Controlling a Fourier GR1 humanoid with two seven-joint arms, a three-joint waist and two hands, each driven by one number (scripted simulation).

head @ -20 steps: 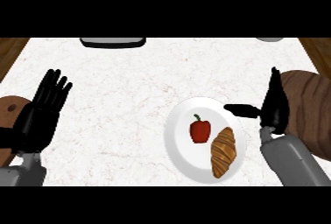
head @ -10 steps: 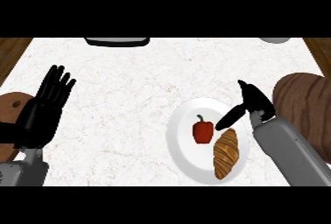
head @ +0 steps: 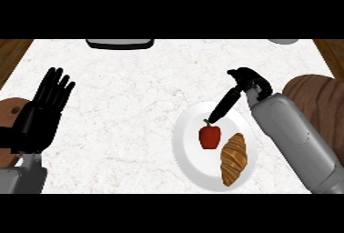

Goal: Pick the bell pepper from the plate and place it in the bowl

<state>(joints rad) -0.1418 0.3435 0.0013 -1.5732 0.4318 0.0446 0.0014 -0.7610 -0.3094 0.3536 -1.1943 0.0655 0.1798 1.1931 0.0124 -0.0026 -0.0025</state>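
Left hand (head: 42, 119) rests open at the view's left edge, fingers straight and up, holding nothing and well apart from everything the task concerns.

Moving rightward across the bare counter (head: 134, 91), the plate (head: 184, 150) lies right of centre. On it the pepper (head: 209, 137) stands red with its green stem up, and a croissant (head: 233, 159) lies just beside it on the right.

Over the plate's upper part hangs the right hand (head: 235, 93), its thumb extended down and to the left so that its tip comes to the pepper's stem; whether the two touch I cannot tell. Nothing is in its grasp and the fingers are not curled round anything.

At the top edge a dark, shallow vessel (head: 119, 43) shows partly, probably the bowl, though too little is seen to be sure.

The step in hand looks like the reach, just short of the grasp. The next move calls for the fingers and thumb to come down either side of the pepper and close without nudging the croissant, then for a lift and a carry up and to the left.
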